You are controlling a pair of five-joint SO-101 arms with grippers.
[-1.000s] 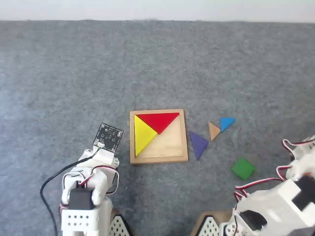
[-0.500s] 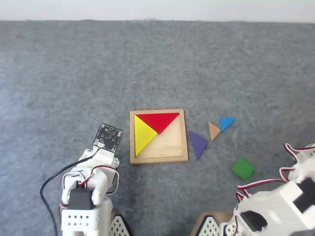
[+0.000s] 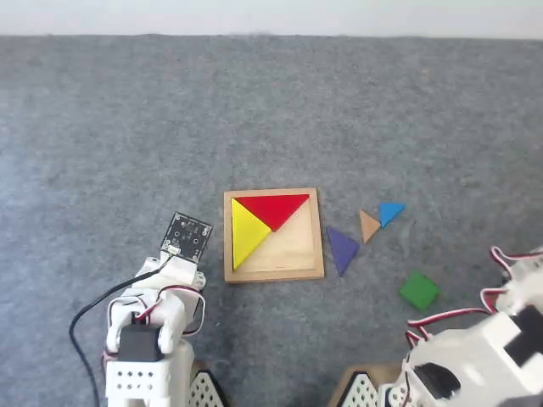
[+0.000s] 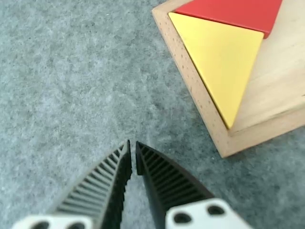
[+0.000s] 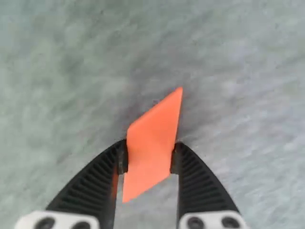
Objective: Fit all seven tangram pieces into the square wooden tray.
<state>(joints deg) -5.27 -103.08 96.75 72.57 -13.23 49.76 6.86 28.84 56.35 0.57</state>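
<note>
The square wooden tray (image 3: 316, 233) lies mid-table with a red triangle (image 3: 273, 209) and a yellow triangle (image 3: 246, 231) inside. To its right lie a purple triangle (image 3: 341, 248), a tan triangle (image 3: 368, 225), a small blue triangle (image 3: 390, 211) and a green square (image 3: 419, 290). My left gripper (image 4: 132, 152) is shut with nothing in it, hovering over the carpet just beside the tray's corner (image 4: 224, 143). My right gripper (image 5: 148, 155) is shut on an orange parallelogram piece (image 5: 153, 140), held above the carpet. The right arm (image 3: 488, 348) sits at the lower right edge.
Grey carpet (image 3: 170, 110) covers the whole table. The left arm's base (image 3: 148, 339) stands at the lower left, its wrist camera board (image 3: 186, 235) left of the tray. The tray's right half is bare wood (image 3: 297, 246).
The right arm shifted slightly toward the lower right edge of the high view. Nothing else moved.
</note>
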